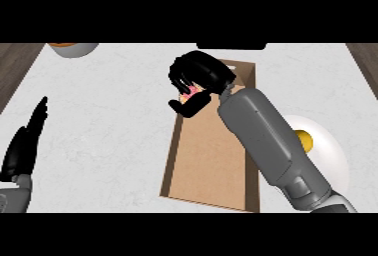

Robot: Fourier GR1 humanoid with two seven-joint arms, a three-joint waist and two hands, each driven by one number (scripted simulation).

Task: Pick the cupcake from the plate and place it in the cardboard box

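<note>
Over the long brown cardboard box point(210, 160), the right hand point(198, 75) curls its fingers point(186, 107) round the pink cupcake point(191, 91).

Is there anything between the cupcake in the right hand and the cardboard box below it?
Nothing visible. The right hand is curled round the cupcake directly over the far end of the open box, and the part of the box floor that shows is bare.

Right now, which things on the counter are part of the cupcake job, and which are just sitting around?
Part of the job:
cupcake, held in the right hand
cardboard box
plate

Just lying about:
bowl at the far left edge
yellow item on the plate
left hand, resting open at the left
</note>
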